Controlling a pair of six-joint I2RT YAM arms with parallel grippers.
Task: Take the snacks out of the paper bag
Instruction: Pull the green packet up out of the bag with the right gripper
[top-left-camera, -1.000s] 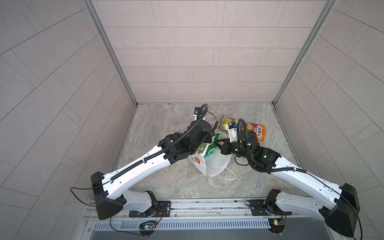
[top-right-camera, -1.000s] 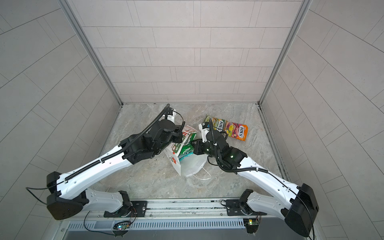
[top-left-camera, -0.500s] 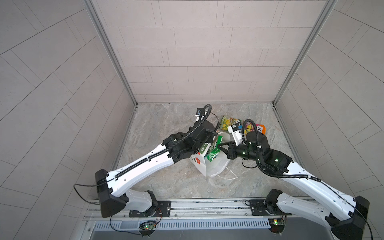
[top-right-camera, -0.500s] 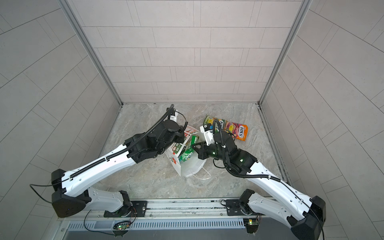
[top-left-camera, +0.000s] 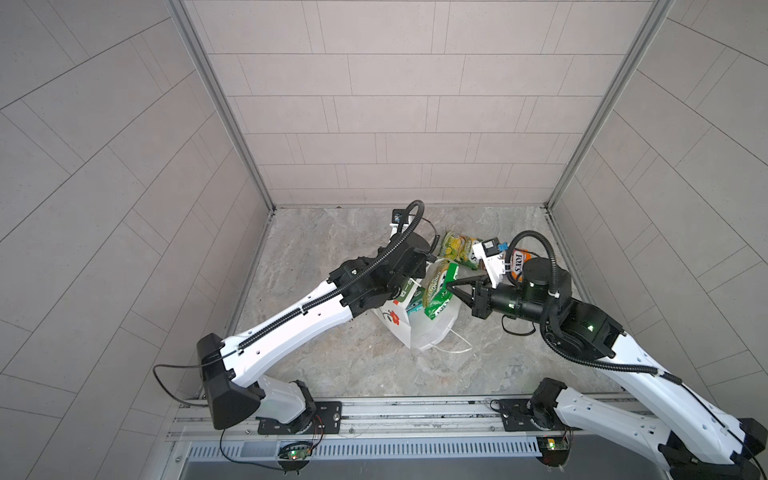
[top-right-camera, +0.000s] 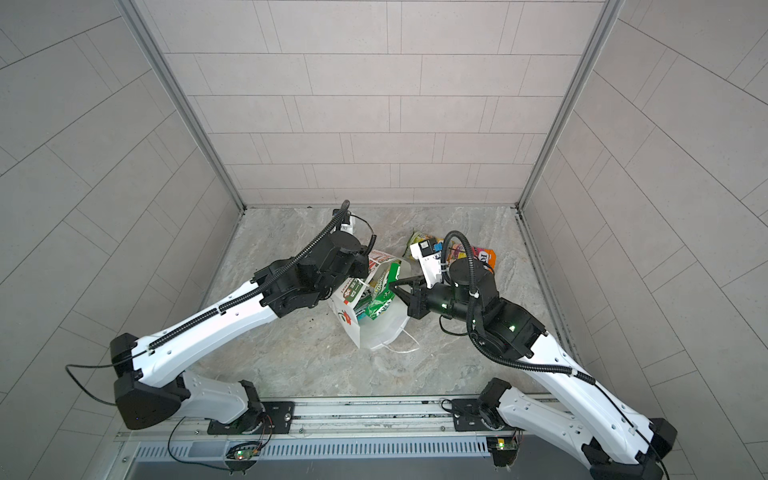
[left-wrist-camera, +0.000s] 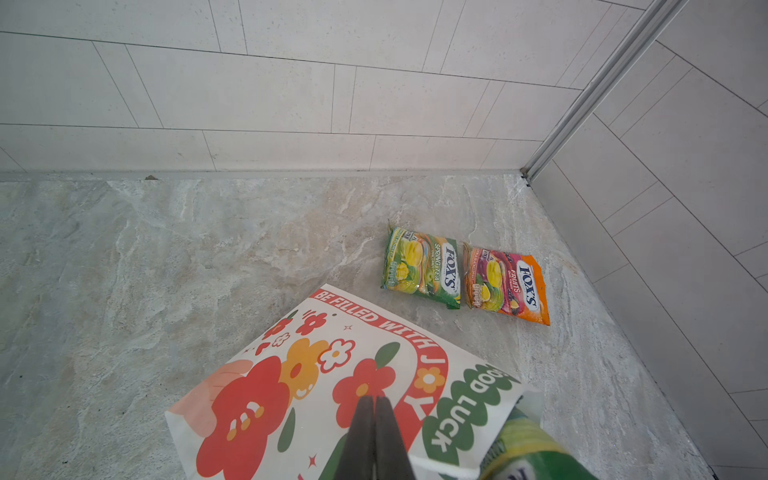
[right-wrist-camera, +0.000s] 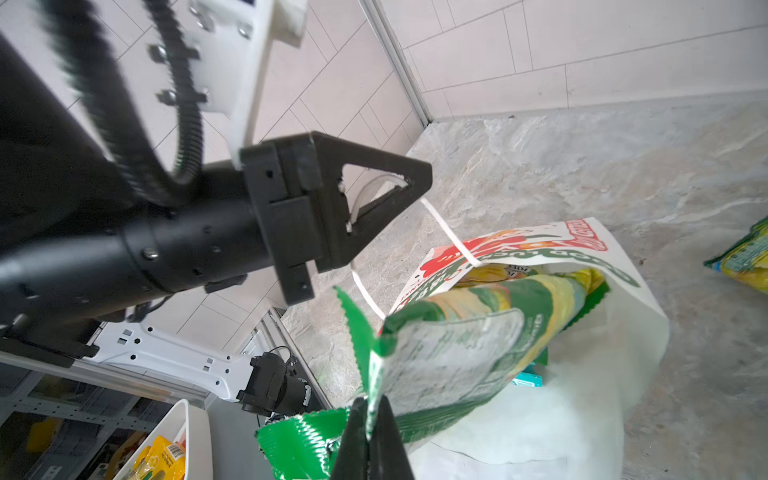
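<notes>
**Green packet half out of the paper bag, pinched by the right arm**

Right gripper (right-wrist-camera: 368, 405) has its jaws closed tight on the crimped end seam of a green packet (right-wrist-camera: 457, 353). The packet's long axis runs straight away from the jaws and down into the mouth of the paper bag (right-wrist-camera: 582, 395). Its far end is inside the bag, next to a sliver of teal packet (right-wrist-camera: 528, 378).

The bag stands mid-worktop, leaning, with its mouth turned toward the right arm. The left gripper (right-wrist-camera: 417, 185) is also closed. It pinches the white cord handle (right-wrist-camera: 444, 226) on the bag's far rim, which is pulled taut.

The right arm is the nearer one and already has the grip. The pull likely has to follow the packet's length, away from the mouth, while the left arm anchors the bag.

Two snacks lie side by side toward the worktop's back right corner, a green-yellow packet (left-wrist-camera: 422, 268) and an orange-pink packet (left-wrist-camera: 507, 286).
</notes>
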